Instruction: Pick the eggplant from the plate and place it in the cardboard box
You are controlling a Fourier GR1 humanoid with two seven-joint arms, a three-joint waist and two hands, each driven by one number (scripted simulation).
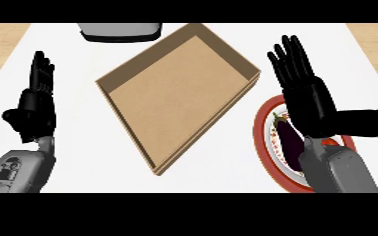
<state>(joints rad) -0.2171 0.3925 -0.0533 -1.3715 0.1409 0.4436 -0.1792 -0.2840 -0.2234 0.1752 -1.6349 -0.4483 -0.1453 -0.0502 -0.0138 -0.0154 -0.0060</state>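
Well, I can read no writing anywhere. My right hand [306, 97], fingers straight and slightly spread, hovers above the red-rimmed plate [262, 130] at four o'clock on the white desk [221, 170]. On it lies the eggplant [289, 140] (partly hidden by my wrist), long axis twelve-to-six, stem toward twelve. The cardboard box [177, 92] sits centre. My left hand [35, 102] rests open at nine o'clock.

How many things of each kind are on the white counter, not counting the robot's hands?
Cardboard box: 1
Plate, red rim: 1
Eggplant, on the plate: 1
Grey object at the far edge, cut off by the view: 1
Tomato, on the plate: 1
Total: 5
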